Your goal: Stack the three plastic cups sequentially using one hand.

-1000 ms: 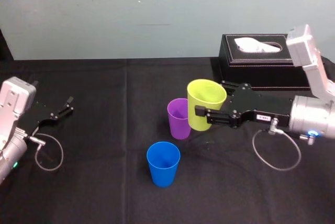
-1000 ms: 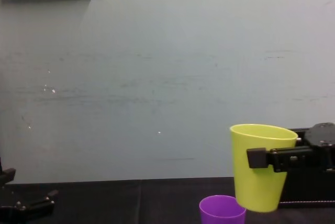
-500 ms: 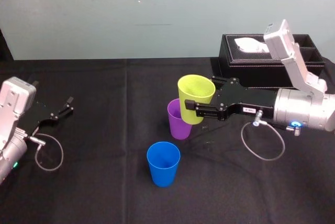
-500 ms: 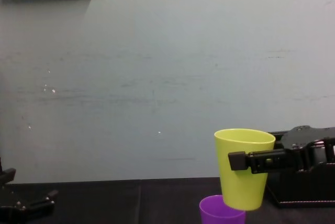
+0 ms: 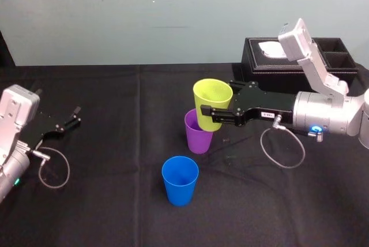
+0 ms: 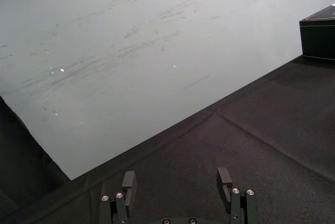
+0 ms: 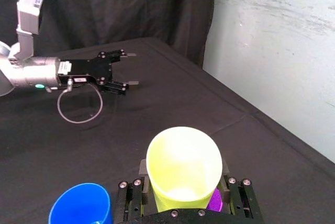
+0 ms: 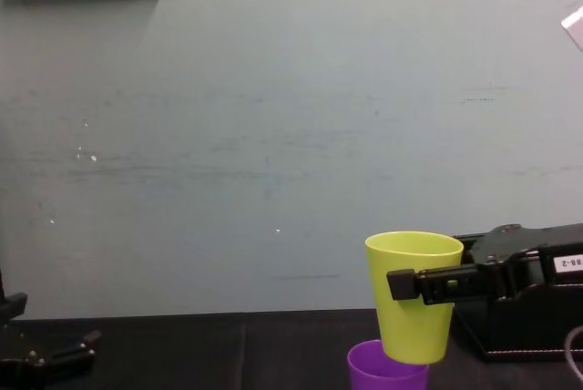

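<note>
The yellow-green cup [image 5: 209, 100] hides part of the purple cup [image 5: 199, 139]

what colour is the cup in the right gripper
Yellow-green: the cup held by the right gripper shows best in the head view.

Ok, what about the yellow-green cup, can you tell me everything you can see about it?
The yellow-green cup is a smooth, round tumbler that looks like plastic, wider at the mouth than at the base. It is empty, mouth up and roughly upright. It hangs above the table in the right end effector, whose black fingers clamp its sides. Its base is right at the mouth of the purple cup; whether they touch cannot be told.
</note>
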Controlling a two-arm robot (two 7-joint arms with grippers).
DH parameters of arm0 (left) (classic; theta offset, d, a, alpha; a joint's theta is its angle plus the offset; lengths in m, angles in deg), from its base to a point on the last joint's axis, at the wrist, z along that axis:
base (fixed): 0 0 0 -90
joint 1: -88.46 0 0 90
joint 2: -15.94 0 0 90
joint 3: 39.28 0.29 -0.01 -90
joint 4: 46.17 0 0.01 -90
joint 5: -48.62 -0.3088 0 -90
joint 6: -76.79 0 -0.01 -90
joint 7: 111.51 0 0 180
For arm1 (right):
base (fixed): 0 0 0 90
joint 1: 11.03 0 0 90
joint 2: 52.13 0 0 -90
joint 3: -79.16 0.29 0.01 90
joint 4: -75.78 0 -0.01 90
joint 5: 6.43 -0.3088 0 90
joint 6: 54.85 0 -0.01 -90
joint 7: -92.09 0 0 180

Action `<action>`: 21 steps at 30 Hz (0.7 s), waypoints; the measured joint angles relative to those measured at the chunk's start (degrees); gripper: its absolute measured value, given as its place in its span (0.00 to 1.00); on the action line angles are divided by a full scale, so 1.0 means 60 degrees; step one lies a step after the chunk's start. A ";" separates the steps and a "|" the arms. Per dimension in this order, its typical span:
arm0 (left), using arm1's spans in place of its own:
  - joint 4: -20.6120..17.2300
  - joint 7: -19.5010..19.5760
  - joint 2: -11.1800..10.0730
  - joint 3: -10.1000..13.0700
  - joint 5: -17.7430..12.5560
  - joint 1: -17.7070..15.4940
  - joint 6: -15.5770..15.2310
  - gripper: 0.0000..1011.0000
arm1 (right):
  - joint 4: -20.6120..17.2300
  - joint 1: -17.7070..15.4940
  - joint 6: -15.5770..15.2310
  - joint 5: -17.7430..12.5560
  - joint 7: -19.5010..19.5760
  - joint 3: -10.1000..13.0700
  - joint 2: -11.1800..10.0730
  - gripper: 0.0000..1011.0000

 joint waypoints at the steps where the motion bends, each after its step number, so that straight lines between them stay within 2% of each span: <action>1: -0.0001 0.0000 0.0000 0.0000 0.0001 0.0000 0.0001 1.00 | 0.0076 0.0052 0.0003 0.0036 -0.0004 -0.0020 0.0030 0.73; 21: 0.0000 0.0000 0.0000 0.0000 0.0001 0.0000 0.0000 1.00 | 0.0526 0.0306 0.0063 0.0386 -0.0005 -0.0158 0.0321 0.73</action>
